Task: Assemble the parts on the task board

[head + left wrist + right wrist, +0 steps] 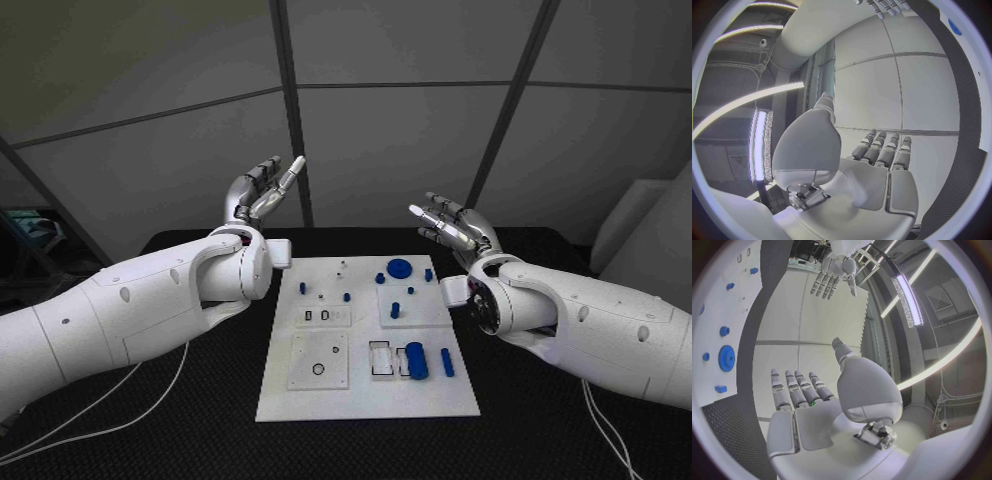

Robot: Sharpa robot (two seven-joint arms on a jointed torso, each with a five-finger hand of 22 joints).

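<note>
While both hands, left (260, 195) and right (454, 225), hang open and empty, we'd pinch the small, stiff, light parts (415, 360) sideways.

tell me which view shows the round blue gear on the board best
The right wrist view: the blue gear sits near the far edge of the task board, seen from above with the other parts around it. The head view also catches it, but smaller. The left wrist view gives just a blue sliver, unclear.

Task board (364, 395) on black table (173, 420)
</note>
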